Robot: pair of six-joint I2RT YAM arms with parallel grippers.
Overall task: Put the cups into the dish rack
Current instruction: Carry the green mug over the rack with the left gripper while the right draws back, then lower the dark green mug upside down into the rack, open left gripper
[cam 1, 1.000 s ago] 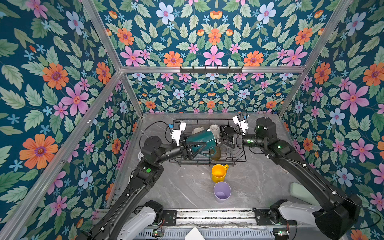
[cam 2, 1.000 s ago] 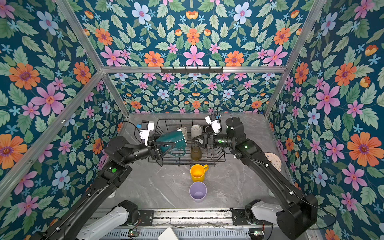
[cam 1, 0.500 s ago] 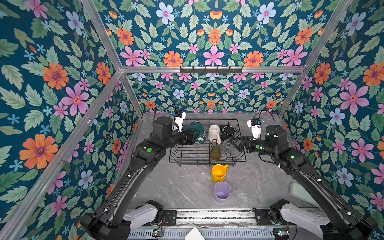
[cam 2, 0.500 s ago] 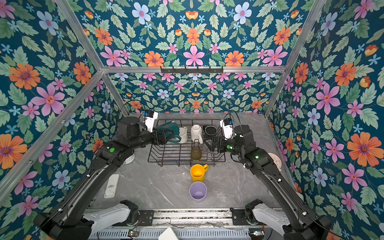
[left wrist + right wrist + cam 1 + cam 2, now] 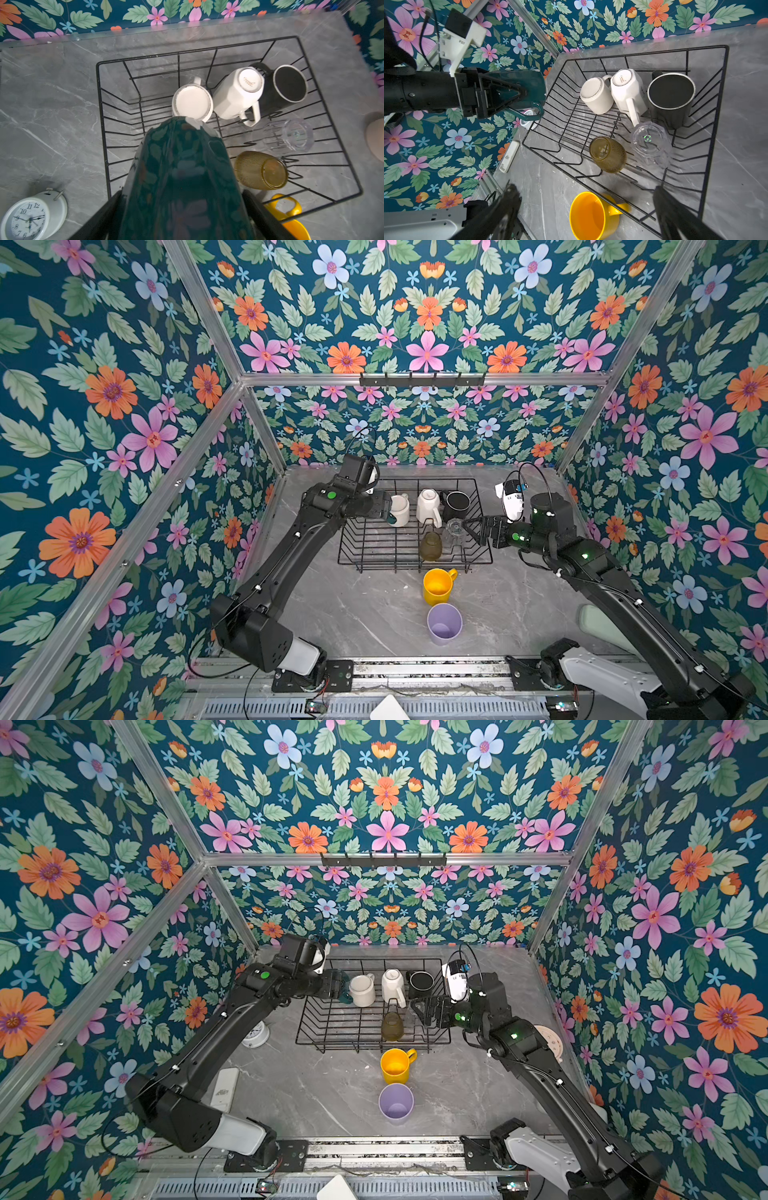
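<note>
The black wire dish rack (image 5: 365, 543) (image 5: 332, 1027) stands at the back of the table. In it are a cream mug (image 5: 399, 510), a white mug (image 5: 428, 506), a black mug (image 5: 457, 504), a clear glass (image 5: 453, 531) and an olive-amber glass (image 5: 431, 546). My left gripper (image 5: 384, 510) (image 5: 182, 216) is shut on a teal mug (image 5: 182, 176) (image 5: 529, 83), held above the rack's left side beside the cream mug. My right gripper (image 5: 469, 526) (image 5: 584, 188) hangs open and empty at the rack's right edge, next to the clear glass. A yellow mug (image 5: 437, 585) and a lilac tumbler (image 5: 444, 623) stand on the table in front.
A white alarm clock (image 5: 255, 1033) (image 5: 29, 216) and a white remote (image 5: 224, 1088) lie left of the rack. A round clock (image 5: 548, 1042) lies behind my right arm. A black hook rail (image 5: 422, 379) hangs on the back wall.
My left arm has carried the teal mug from the rack's front middle down and back to its left side. My right gripper has drawn back rightward from the clear glass and opened wider.
</note>
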